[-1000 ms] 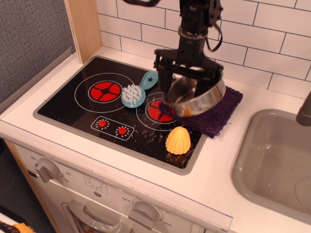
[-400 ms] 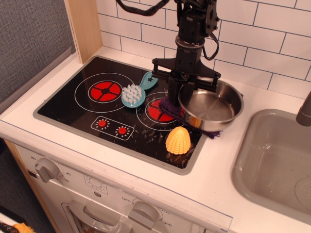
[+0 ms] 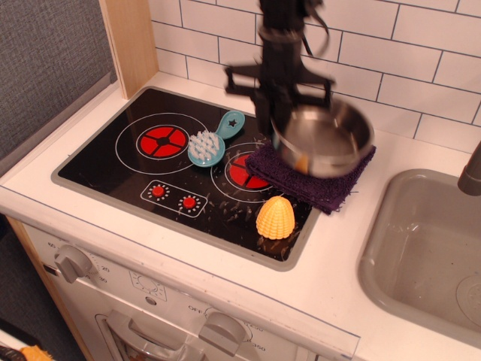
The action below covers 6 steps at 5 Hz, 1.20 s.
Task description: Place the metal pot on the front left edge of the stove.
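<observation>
The metal pot (image 3: 325,138) is round and shiny, held in the air above the purple cloth, level with its open side up. My gripper (image 3: 276,104) comes down from the top and is shut on the pot's left rim. The stove (image 3: 143,177) is a black glossy cooktop with a grey rim, two red burners and two small red dials. The pot hangs over the stove's back right part, far from the front left edge.
A purple cloth (image 3: 331,186) lies over the stove's right edge. A teal brush (image 3: 208,145) lies between the burners. A yellow corn-like toy (image 3: 276,218) stands at the stove's front right. The grey sink basin (image 3: 391,248) is at the right.
The pot went from tilted to level, then rose and moved slightly back and left with the gripper, off the purple cloth.
</observation>
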Available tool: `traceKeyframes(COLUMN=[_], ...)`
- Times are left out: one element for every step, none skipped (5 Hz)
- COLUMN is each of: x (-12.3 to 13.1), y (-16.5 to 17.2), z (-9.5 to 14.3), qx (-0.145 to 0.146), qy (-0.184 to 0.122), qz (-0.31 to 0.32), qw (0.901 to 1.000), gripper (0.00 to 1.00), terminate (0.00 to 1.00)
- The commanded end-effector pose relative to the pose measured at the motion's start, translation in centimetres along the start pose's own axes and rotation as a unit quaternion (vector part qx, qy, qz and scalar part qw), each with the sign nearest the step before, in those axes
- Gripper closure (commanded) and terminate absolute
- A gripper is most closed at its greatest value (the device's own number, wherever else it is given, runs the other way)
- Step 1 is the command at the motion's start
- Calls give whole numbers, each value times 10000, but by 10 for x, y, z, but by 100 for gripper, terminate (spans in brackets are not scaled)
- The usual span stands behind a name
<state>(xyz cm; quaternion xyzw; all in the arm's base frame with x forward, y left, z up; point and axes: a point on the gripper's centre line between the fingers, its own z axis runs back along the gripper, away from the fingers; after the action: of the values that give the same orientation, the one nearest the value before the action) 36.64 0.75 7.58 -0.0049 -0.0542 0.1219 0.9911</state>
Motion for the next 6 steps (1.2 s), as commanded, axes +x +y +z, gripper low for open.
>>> traceKeyframes(x=[1,-10,-24,-36,-48,-55], y=[106,159,210,228,243,231], z=[56,46,35,24,3,-19], qx=[-106,29,249,507,628,552], qy=[-636,-625,-370,-351,-324,-73], qz=[865,909,1058,1298,1543,1510], qw=[9942,9939,9934,9896,9855,9870], gripper=[100,100,100,100,100,100], terminate=[0,0,0,0,0,0])
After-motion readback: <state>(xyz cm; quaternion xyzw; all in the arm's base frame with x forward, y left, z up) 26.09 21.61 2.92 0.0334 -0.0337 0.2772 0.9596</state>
